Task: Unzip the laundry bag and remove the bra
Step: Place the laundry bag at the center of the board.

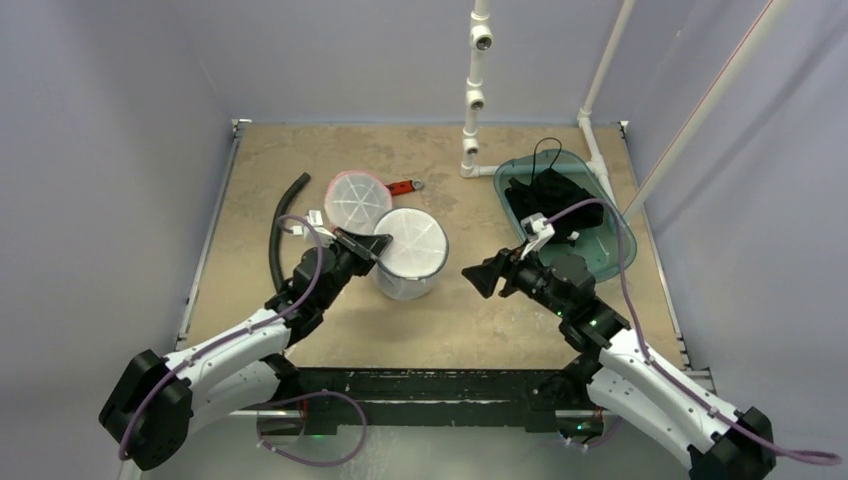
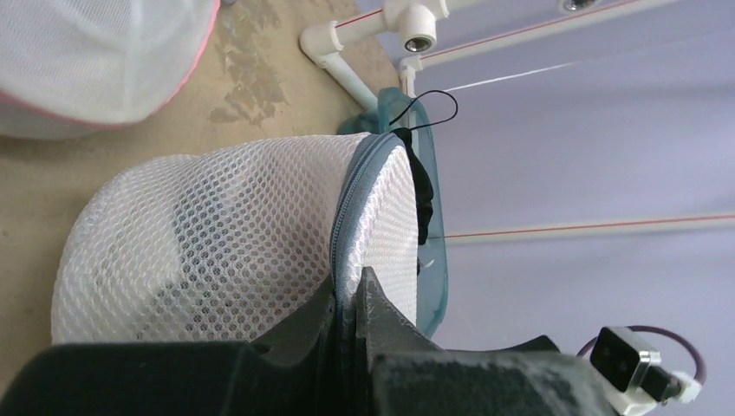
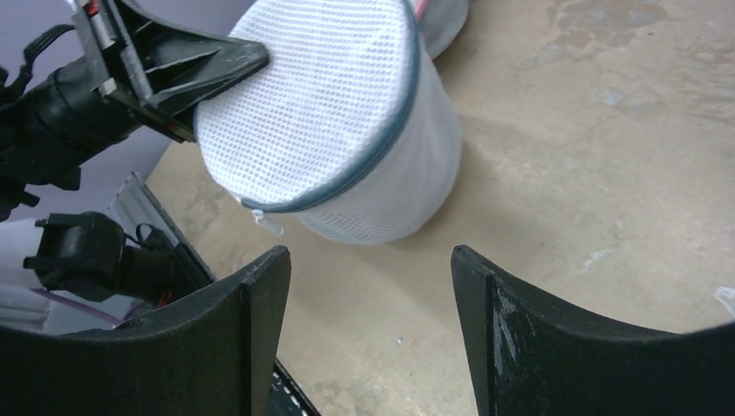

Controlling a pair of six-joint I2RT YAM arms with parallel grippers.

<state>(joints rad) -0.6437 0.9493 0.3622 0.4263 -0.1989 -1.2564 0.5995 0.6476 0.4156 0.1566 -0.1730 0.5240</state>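
pale lilac walls close round a sandy brown worktop, and i look down on it from behind the two arms. near the middle stands the laundry bag, a white mesh drum with a grey-blue zipper band running round its top edge. as far as i can see along that band, the zipper is closed. the left arm reaches to the bag from the left. the left jaws are pressed together and pinch the bag at its top rim, right on the zipper band, so that the mesh bulges out on both sides of them. the bra i cannot make out; through the mesh only a pale shape shows inside the bag.

the right arm comes from the right side and points towards the bag. the right jaws are spread apart with nothing between them, and they stay apart from the bag, above bare worktop.

behind the bag, just beside it, lies a second mesh bag with a pink edge, and near this one a small red thing that i cannot name. a black hose curves along the left side. at the far right sits a teal bin with dark cloth in it, and a thin black strap loops above its rim. a white pipe frame rises at the back of the worktop.
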